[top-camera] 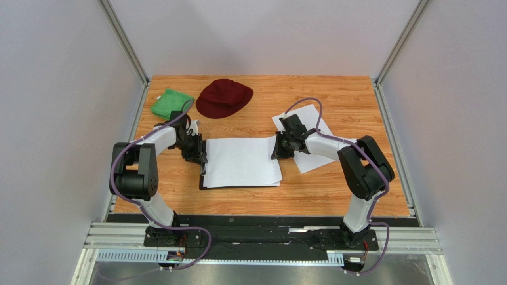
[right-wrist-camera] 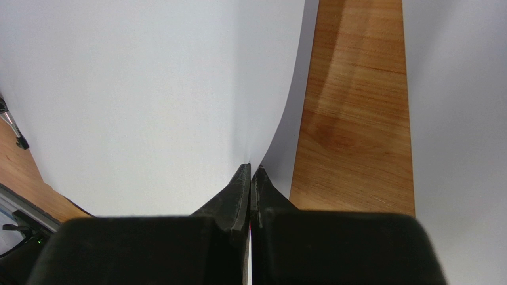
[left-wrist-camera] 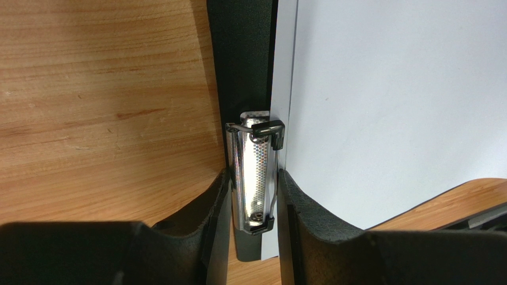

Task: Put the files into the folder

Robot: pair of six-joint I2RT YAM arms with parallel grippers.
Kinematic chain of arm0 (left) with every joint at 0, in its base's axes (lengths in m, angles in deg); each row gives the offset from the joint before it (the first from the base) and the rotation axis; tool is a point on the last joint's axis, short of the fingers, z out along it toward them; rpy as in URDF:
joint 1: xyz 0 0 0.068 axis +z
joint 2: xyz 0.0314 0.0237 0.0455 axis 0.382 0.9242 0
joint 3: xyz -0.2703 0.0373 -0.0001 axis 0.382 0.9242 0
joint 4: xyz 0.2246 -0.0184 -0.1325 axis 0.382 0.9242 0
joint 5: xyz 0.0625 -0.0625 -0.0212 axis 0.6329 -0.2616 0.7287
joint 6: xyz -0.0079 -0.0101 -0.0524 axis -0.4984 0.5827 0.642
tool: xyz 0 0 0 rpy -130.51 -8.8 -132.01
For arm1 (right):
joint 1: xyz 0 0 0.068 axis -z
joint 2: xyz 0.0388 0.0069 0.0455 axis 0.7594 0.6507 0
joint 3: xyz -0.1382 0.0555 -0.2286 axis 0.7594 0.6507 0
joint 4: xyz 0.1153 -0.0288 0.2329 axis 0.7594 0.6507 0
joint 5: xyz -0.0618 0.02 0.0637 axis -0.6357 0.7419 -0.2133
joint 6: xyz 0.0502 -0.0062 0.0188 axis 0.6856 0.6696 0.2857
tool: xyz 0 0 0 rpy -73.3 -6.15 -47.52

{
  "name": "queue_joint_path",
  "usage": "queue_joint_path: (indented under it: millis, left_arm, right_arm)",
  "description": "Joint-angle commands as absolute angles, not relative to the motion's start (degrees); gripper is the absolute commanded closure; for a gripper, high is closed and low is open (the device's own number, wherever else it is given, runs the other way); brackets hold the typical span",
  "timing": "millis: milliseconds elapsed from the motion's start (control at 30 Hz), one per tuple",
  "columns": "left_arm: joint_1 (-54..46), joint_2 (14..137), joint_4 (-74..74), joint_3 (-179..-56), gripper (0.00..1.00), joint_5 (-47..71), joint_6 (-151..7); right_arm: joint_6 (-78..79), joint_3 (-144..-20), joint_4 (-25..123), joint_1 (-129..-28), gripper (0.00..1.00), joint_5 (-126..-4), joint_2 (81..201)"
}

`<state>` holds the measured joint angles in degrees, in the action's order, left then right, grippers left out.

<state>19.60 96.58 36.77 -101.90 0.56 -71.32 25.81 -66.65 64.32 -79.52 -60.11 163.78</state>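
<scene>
Left fingers point(left-wrist-camera: 309, 219) clasp the clip point(left-wrist-camera: 256, 172); right fingers point(right-wrist-camera: 237, 193) pinch a sheet point(right-wrist-camera: 149, 89).

folder point(left-wrist-camera: 243, 53) mostly hidden under sheet point(left-wrist-camera: 387, 89), clip point(left-wrist-camera: 254, 172) near end lost between blurred jaws

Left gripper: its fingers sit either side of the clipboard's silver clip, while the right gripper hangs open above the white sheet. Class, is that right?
No. The right wrist view shows the right gripper shut, pinching the edge of the white sheet, not open above it. The left gripper does have its fingers either side of the silver clip on the clipboard.
</scene>
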Motion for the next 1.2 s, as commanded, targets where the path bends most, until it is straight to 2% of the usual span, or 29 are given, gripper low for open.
queue_joint_path:
  millis: [0,133,233,267,333,367,500,900,1167]
  left_arm:
    - [18.7,94.4,36.2,-102.5,1.0,0.9,-70.5]
    - [18.7,94.3,36.4,-102.6,1.0,2.5,-70.3]
    - [18.7,94.8,36.4,-102.8,1.0,2.4,-70.4]
    - [18.7,94.9,36.4,-102.9,1.0,2.2,-70.3]
    - [18.7,95.0,36.3,-103.0,1.0,1.7,-70.4]
    - [18.7,95.0,36.4,-103.0,1.0,1.7,-70.4]
    - [18.7,95.0,36.5,-102.9,1.0,1.5,-70.4]
    - [18.7,95.0,36.9,-102.9,1.0,1.1,-70.2]
    - [18.7,95.7,37.1,-103.1,1.0,0.9,-70.0]
  right_arm:
    - [26.7,-69.5,64.3,-79.9,0.99,-58.8,160.3]
    - [26.0,-70.9,66.3,-79.9,0.87,-57.0,159.0]
    - [25.2,-70.8,67.3,-79.9,0.73,-55.8,157.2]
    - [24.9,-71.0,68.4,-79.9,0.65,-55.6,156.9]
    - [23.4,-71.7,70.2,-79.9,0.57,-55.9,156.3]
    - [22.9,-72.1,71.5,-79.9,0.5,-56.2,156.1]
    - [20.4,-72.5,74.1,-79.8,0.37,-58.3,154.5]
    - [14.7,-69.5,74.7,-79.1,0.33,-60.5,154.3]
    - [15.2,-69.2,69.1,-77.1,0.31,-53.5,159.2]
